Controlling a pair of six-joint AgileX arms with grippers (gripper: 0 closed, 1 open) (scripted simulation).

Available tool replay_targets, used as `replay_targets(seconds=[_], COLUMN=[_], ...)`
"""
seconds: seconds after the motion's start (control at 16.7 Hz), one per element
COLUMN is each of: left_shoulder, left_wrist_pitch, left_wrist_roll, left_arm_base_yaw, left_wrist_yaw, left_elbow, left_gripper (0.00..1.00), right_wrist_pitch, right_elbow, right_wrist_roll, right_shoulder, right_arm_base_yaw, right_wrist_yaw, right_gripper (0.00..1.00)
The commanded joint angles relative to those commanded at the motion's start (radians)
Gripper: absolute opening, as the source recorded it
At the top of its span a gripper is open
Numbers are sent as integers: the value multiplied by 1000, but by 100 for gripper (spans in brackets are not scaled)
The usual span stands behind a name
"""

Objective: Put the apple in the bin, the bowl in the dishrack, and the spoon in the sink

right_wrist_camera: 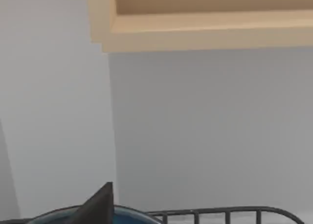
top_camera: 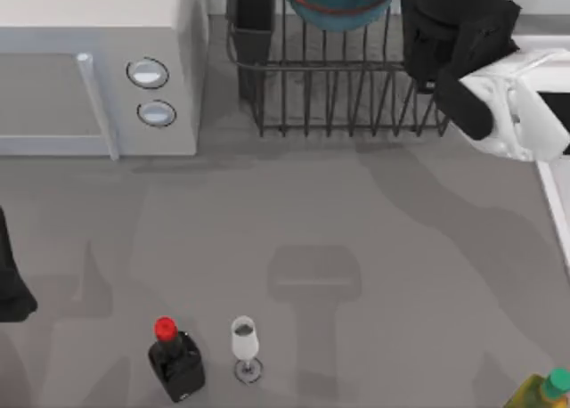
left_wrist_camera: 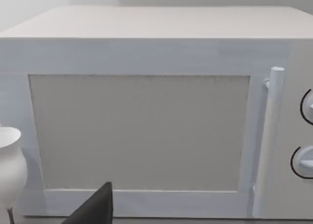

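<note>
Bowl (top_camera: 338, 3): blue with reddish rim, sat in the dishrack (top_camera: 347, 87) at the table's far edge, beside the dark utensil cup (top_camera: 254, 20); its rim also appeared in the right wrist view (right_wrist_camera: 127, 215), with rack bars just beside it.
Right arm (top_camera: 472, 61): over the dishrack's right end, near the table's far right corner.
Right hand: cannot tell whether open or closed.
Left arm (top_camera: 11, 283): parked at the table's left edge, wrist camera facing the white microwave (left_wrist_camera: 146, 111).
Left hand: state cannot be told.
Sink (top_camera: 554, 185): pale rim along the table's right edge.
Other items: black bottle (top_camera: 175, 362) with red cap and wine glass (top_camera: 244, 344) near the table's front edge, standing close together.
</note>
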Motion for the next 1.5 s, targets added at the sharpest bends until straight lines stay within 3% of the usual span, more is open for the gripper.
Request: replay_targets(seconds=[0.48,0.72,1.08,1.5], left_shoulder=[0,0,0,0], left_wrist_pitch=[0,0,0,0], left_wrist_roll=[0,0,0,0], left_arm_base_yaw=[0,0,0,0], left_wrist_yaw=[0,0,0,0], left_elbow=[0,0,0,0], left_gripper=[100,100,100,100], right_wrist_pitch=[-185,-270,-452,-660], right_elbow=[-364,-534,-958,-1243], right_wrist_roll=[6,12,6,-20], right_shoulder=[-586,-998,-1597,-1886], right_arm_base_yaw=[-167,-222,-341,-534], right_wrist_yaw=[-210,-320,-498,-632], right_gripper=[100,100,100,100])
